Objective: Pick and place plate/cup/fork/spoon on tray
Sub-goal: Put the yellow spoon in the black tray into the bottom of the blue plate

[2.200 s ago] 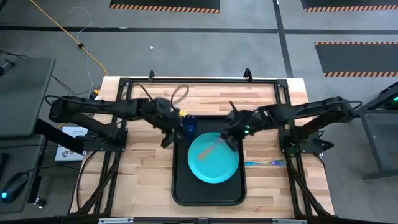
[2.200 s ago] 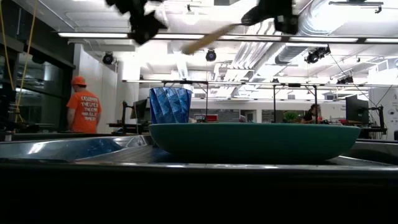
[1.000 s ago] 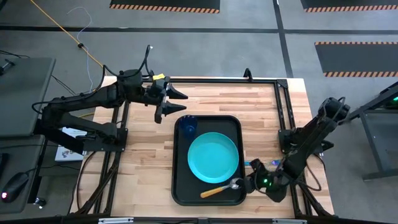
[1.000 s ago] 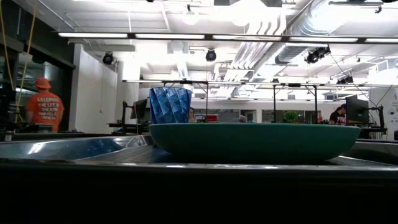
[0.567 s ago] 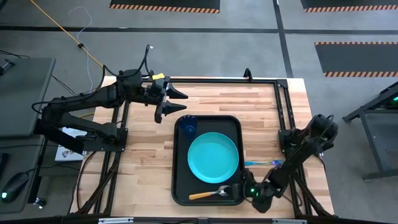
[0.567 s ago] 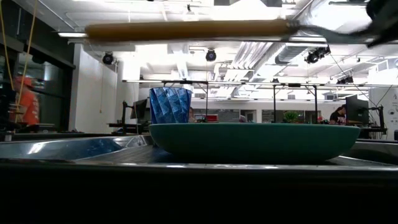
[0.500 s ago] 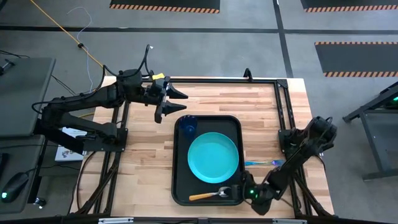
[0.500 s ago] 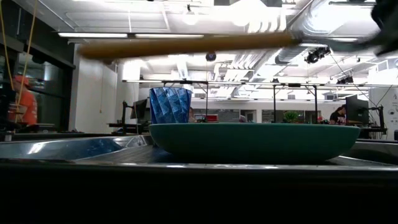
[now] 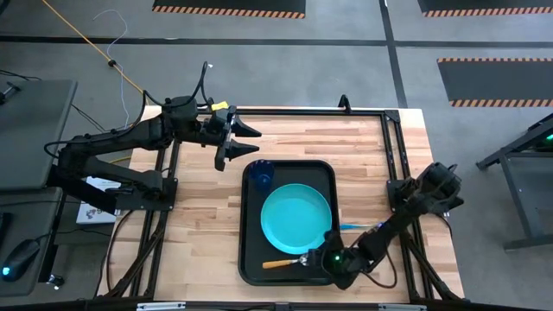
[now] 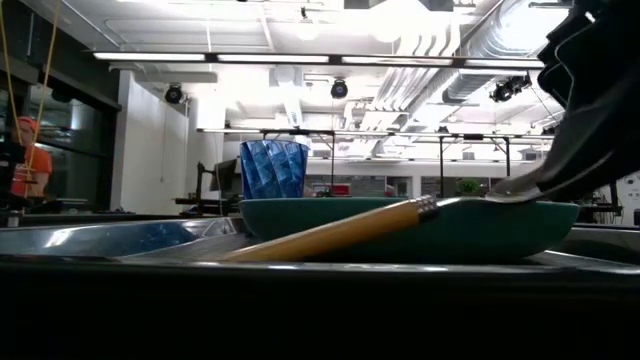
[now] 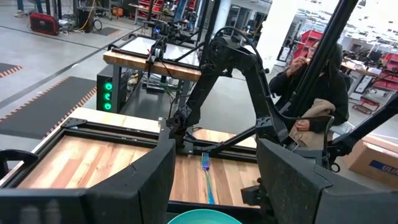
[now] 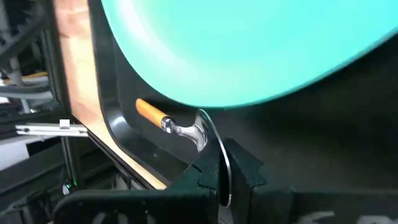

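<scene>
The black tray lies mid-table. The teal plate rests on its floor and the dark-blue cup stands upright in its far left corner. My right gripper is low over the tray's near right corner, shut on the spoon, which lies along the tray's near edge in front of the plate. The light-blue fork lies flat on the wood right of the tray. My left gripper hangs open and empty beyond the tray's far left corner. My right gripper pinches the spoon's silver bowl between its two fingers, the bowl standing on edge. The fingers come from the table's right, slanting down. The orange handle slopes down toward the table's left, its free end on or just above the tray floor.
The black frame rails run round the table's far and side edges. The right arm reaches over the fork. Bare wood lies left of the tray. A person in orange stands in the room behind.
My right gripper has carried the spoon toward the tray's near edge and gone down. The spoon, level and high before, now tilts with its handle end down at the tray floor in front of the plate.
</scene>
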Tool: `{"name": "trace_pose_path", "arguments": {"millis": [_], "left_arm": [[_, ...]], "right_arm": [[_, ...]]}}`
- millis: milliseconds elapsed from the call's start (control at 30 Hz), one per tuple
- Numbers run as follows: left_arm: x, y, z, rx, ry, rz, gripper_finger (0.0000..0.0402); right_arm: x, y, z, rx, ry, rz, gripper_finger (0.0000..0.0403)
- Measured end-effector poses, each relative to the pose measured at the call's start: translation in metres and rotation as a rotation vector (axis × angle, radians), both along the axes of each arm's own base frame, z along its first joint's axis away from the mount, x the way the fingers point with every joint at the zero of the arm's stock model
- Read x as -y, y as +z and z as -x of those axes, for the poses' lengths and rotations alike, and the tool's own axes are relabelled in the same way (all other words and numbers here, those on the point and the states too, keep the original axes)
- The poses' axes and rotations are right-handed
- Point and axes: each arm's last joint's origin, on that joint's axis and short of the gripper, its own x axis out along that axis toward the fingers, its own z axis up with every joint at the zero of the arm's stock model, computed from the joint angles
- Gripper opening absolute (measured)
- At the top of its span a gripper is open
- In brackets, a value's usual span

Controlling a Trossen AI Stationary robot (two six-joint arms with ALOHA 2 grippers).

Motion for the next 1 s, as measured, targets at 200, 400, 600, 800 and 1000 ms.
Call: {"name": "trace_pose_path", "arguments": {"millis": [200,400,600,800,1000], "left_arm": [[0.0,0.0,0.0,0.0,0.001,0.0,0.0215],[0.0,0.0,0.0,0.0,0.001,-0.001,0.0215],[0.0,0.0,0.0,-0.001,0.002,0.0,0.0215],[0.0,0.0,0.0,-0.001,0.002,0.0,0.0215],[0.0,0.0,0.0,-0.001,0.002,0.0,0.0215]], "right_arm": [[0.002,-0.001,-0.001,-0.055,0.042,-0.046,0.0],[0.001,-0.001,-0.001,-0.081,0.064,-0.065,0.0],[0.008,-0.002,-0.006,-0.099,0.06,-0.074,0.0012],[0.012,-0.005,-0.007,-0.13,0.063,-0.063,0.0064],[0.011,-0.005,-0.007,-0.143,0.089,-0.074,0.0107]]}}
